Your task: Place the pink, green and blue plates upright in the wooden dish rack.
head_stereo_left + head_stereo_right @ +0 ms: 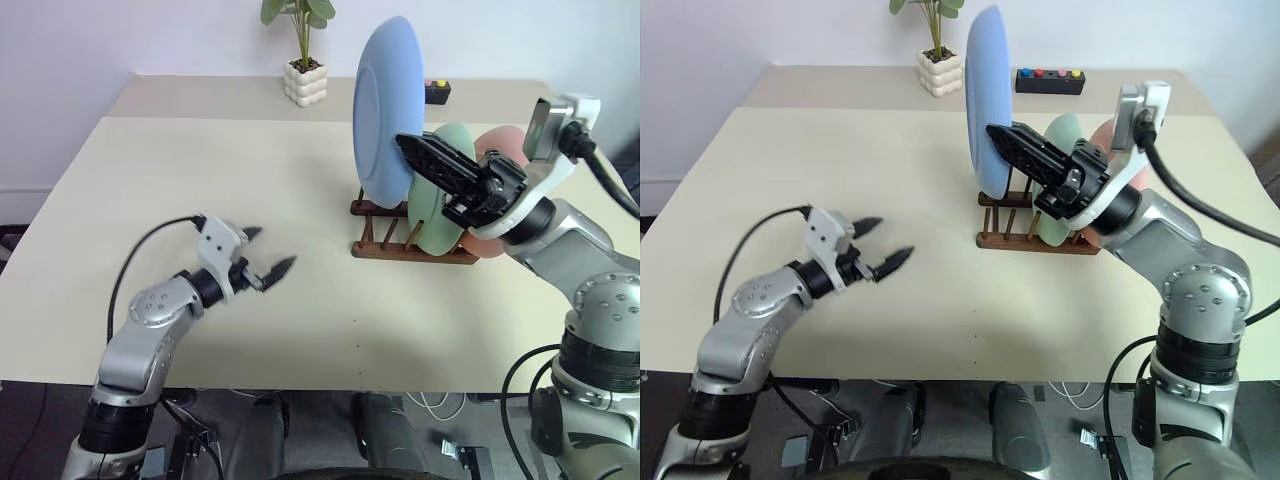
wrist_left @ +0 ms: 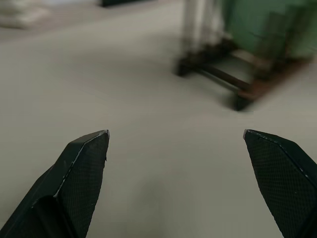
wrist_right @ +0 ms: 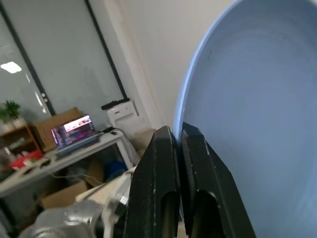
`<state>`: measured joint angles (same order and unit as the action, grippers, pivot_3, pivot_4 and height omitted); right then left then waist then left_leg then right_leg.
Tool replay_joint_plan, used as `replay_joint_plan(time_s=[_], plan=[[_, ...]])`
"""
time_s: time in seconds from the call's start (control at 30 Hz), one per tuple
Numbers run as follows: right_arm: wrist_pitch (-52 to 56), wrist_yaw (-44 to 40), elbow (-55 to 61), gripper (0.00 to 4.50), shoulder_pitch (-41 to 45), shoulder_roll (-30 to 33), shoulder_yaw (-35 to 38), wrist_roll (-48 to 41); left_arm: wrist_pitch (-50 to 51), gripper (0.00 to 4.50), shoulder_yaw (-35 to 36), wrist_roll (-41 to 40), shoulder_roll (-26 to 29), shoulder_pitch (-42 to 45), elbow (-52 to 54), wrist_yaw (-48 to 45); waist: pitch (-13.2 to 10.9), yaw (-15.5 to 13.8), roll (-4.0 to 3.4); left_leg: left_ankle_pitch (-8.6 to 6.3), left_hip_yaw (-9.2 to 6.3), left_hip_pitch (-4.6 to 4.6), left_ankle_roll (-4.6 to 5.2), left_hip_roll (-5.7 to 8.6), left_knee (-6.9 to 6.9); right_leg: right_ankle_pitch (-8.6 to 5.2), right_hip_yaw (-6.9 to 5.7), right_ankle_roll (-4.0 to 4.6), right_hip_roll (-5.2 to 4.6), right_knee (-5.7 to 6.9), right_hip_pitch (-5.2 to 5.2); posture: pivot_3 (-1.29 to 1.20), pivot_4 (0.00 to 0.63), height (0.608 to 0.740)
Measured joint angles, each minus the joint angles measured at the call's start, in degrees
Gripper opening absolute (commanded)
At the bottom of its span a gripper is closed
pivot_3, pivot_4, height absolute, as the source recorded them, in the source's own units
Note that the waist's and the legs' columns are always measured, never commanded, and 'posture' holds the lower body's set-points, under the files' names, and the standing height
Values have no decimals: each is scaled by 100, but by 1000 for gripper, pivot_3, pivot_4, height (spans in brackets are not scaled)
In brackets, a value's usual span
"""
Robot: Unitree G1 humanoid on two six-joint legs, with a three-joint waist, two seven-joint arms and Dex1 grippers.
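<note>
The green and pink plates stand on edge in the wooden dish rack (image 1: 412, 243), right of centre in the head views; the blue plate (image 1: 386, 110) is held above the rack's left end, the green plate (image 1: 440, 195) beside it, the pink plate (image 1: 497, 150) at the right, partly hidden by the right arm. The task looks to be at its last step, the blue plate not yet seated.

The right pincer (image 1: 408, 147) holds the blue plate by its rim, its fingers pressed together on it. The left pincer (image 1: 268, 255), at lower left, hangs low over the bare bench (image 1: 230, 190) with its fingers spread wide and empty, well apart from the rack.

The next move probably calls for lowering into the rack and letting go of the tall blue plate, which could tip or roll from its pegs.

A potted plant (image 1: 303, 50) and a small button box (image 1: 1050, 80) sit at the far edge, clear of the work.
</note>
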<state>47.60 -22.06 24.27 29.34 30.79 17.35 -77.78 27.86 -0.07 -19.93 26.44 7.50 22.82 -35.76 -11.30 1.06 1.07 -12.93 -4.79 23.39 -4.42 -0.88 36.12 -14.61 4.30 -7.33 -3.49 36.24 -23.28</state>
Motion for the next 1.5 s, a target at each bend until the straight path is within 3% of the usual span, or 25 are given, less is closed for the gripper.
replay_joint_plan(time_s=[0.43,1.07,1.2,1.4,1.5], plan=[[85,685,-544,0,-3,186,16,-454,28,4463,-128,-45,56,-5,88,-62,0,-3,-1,0,2,1,0,0,1,-1,2,-1,1,-3,-1,0,150,730],[272,931,-764,0,-236,249,16,-800,11,4463,-155,70,51,-16,85,-31,0,-4,-1,0,2,2,0,0,0,-1,2,0,1,-5,-1,0,150,730],[272,934,-767,1383,-236,249,16,-849,5,4500,-155,75,51,-16,82,-31,0,-3,-1,0,2,2,1,0,0,-1,2,0,1,-6,-1,0,150,730],[270,936,-767,4440,-236,249,16,-853,-1,4500,-156,77,51,-15,78,-31,0,-3,-1,0,2,2,1,0,0,-1,3,0,1,-7,-1,0,150,730],[267,938,-766,4440,-236,253,16,-840,-4,4500,-156,77,49,-15,76,-31,0,-4,-1,0,2,2,1,0,0,-1,3,0,1,-7,-1,0,150,730]])
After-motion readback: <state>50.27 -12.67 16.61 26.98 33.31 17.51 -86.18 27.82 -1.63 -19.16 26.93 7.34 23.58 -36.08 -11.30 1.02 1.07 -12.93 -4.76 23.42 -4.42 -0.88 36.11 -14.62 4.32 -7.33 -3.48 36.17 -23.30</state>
